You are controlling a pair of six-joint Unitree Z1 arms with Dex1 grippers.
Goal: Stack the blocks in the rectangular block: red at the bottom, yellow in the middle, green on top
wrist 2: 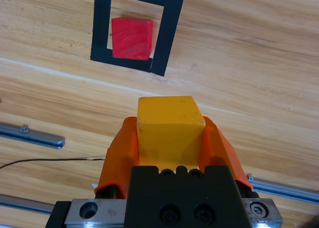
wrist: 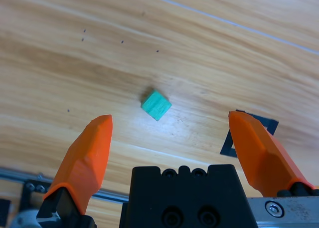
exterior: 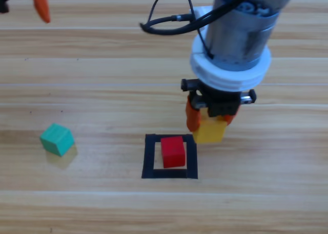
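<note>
Right gripper (wrist 2: 170, 138) nearest, fingers clenched on plain yellow cube (wrist 2: 169, 130), teal-green cube (exterior: 57, 139) tilted near the surface's left edge, red cube (exterior: 173, 151) inside black tape square (exterior: 148, 157) mid-surface, held yellow just beside the square's far right corner, left gripper (wrist: 172, 138) released, far left corner.

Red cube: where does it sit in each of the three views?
High view: red cube lower centre, inside the black tape square.
Left wrist view: not in it; only a corner of the tape square shows at right.
Right wrist view: top left, inside the square.
Shared landmark: the tape square.
</note>
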